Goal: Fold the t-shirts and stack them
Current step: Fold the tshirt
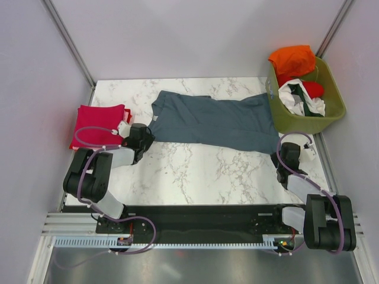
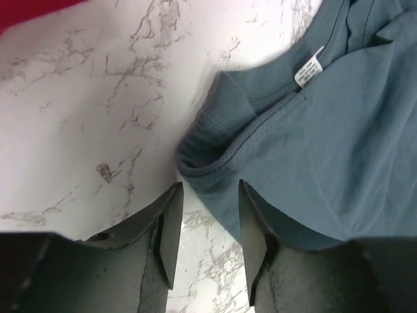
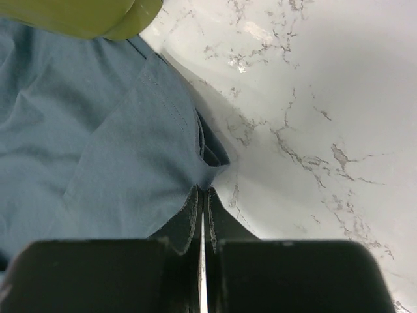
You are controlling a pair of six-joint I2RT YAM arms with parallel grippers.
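Observation:
A slate blue-grey t-shirt (image 1: 219, 121) lies spread across the marble table, collar to the left. My left gripper (image 1: 144, 135) is open at its near left corner; in the left wrist view (image 2: 210, 189) the rumpled sleeve edge (image 2: 205, 153) lies just ahead of the fingertips, and the right finger overlaps the cloth (image 2: 326, 143). My right gripper (image 1: 283, 152) is shut on the shirt's near right corner; the right wrist view (image 3: 204, 192) shows the cloth (image 3: 98, 143) pinched between the pads. A crimson red t-shirt (image 1: 98, 124), folded to a rectangle, lies at the far left.
An olive-green basket (image 1: 296, 124) stands at the back right, touching the shirt's end, and also shows in the right wrist view (image 3: 91, 16). It holds orange (image 1: 292, 59), white (image 1: 302, 100) and red (image 1: 314, 89) shirts. Grey walls enclose the table.

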